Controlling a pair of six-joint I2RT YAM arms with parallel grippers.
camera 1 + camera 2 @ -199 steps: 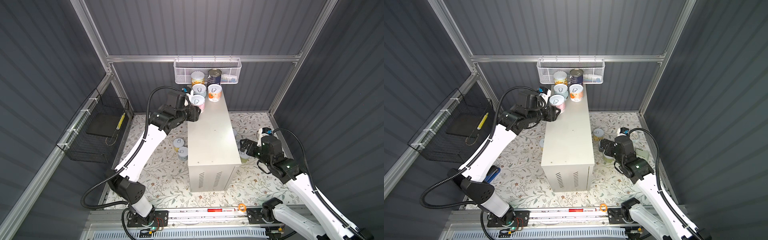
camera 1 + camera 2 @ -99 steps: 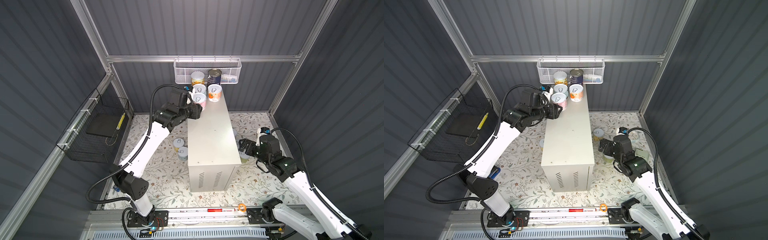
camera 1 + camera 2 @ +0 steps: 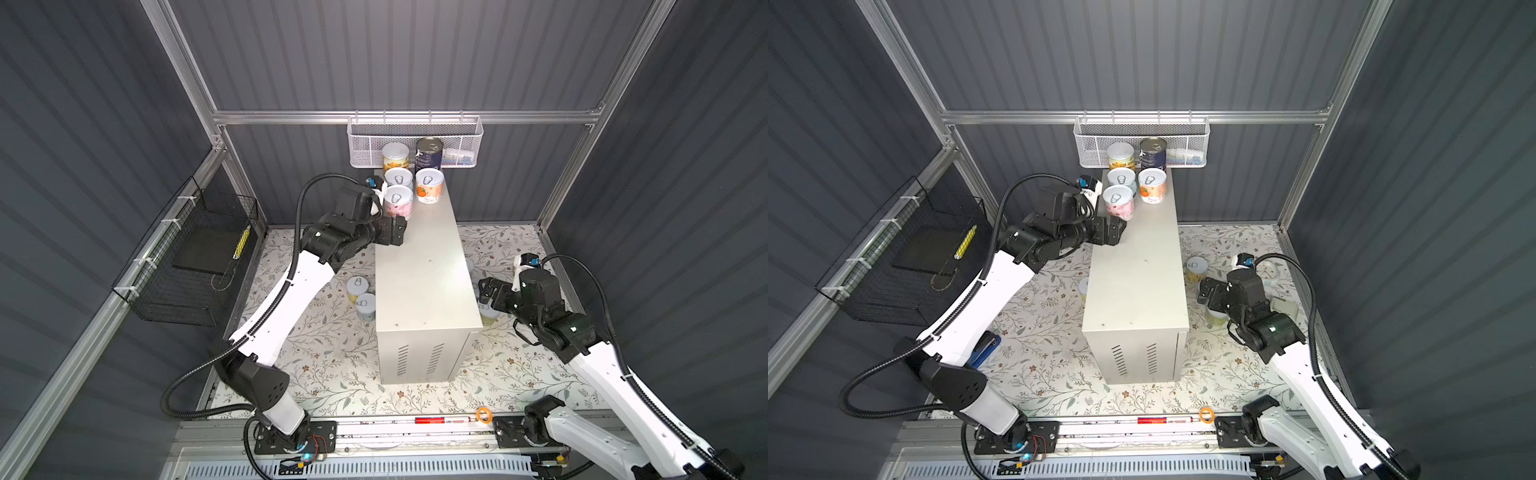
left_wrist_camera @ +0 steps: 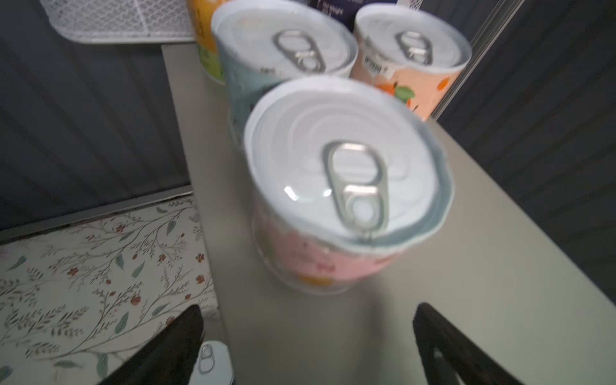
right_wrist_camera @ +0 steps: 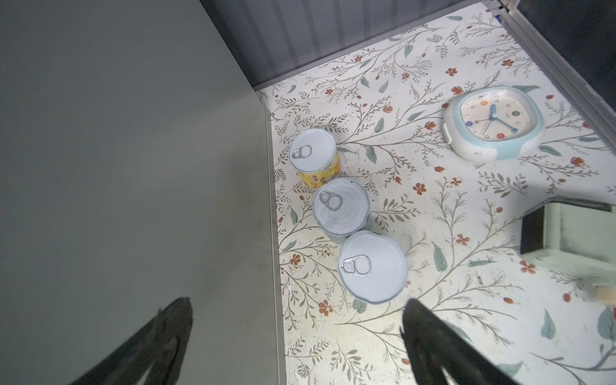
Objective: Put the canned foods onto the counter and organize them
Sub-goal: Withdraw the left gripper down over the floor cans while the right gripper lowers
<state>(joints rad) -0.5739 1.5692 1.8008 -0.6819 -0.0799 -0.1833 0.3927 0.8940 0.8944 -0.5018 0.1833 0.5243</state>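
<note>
Left gripper (image 3: 394, 229) sat at the left edge of the counter (image 3: 424, 286), fingers spread wide and empty, just short of the pink can (image 3: 398, 203); that can stood upright at the far end among four others; right gripper (image 5: 296, 310) hung splayed, holding nothing, above three cans (image 5: 372, 266) on the floral floor beside the counter.

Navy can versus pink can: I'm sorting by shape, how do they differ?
The navy can is taller, the pink can squat. The navy can's label is dark and lid greyish; the pink can's are pastel and white. The navy can stands by the mesh basket, the pink can at the cluster's opposite end. Both stand upright on the counter.
</note>
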